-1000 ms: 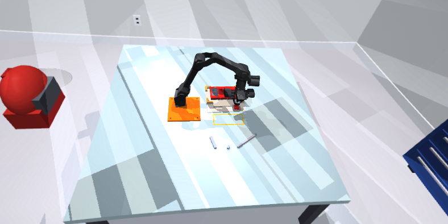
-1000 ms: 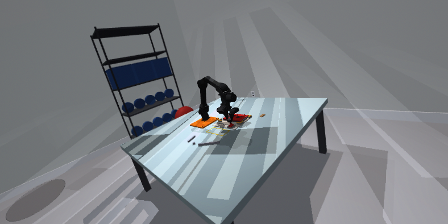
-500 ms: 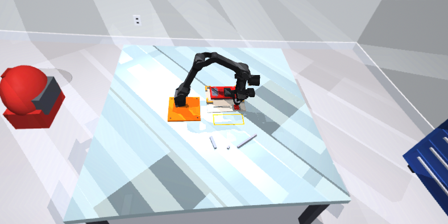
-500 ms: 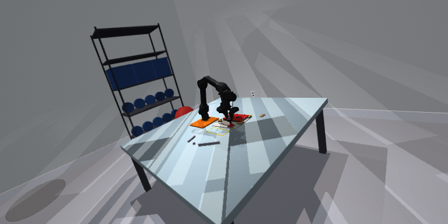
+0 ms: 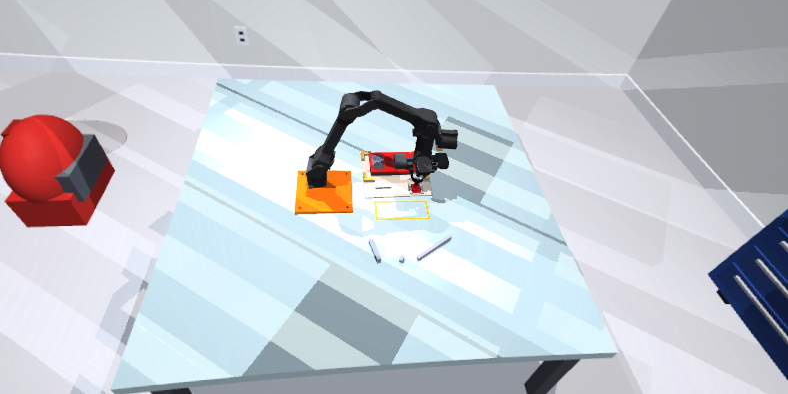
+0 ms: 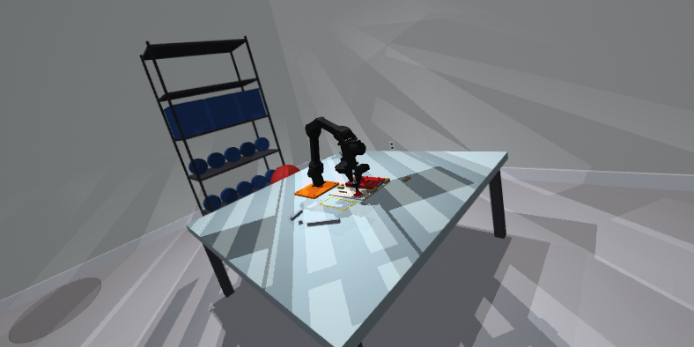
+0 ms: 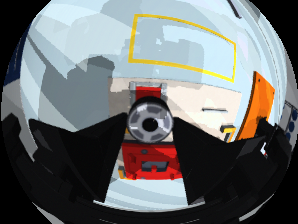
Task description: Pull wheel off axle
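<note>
The black fingers are squeezing the round gray wheel (image 7: pixel 149 121) between them. The wheel is hanging above the red block (image 7: pixel 152 160) on the white board (image 5: pixel 386 188). The yellow marked area (image 7: pixel 182 46) is lying just beside the board on the shiny desk (image 5: pixel 452 302).

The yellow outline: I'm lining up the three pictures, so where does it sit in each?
Top: yellow outline just below centre, to the right of the orange base.
Exterior: centre, a flattened quadrilateral on the table, beside the orange base.
Wrist: upper middle, beyond the wheel held in the gripper.
Shared landmark: the orange base, at the right edge in the wrist view.
</note>
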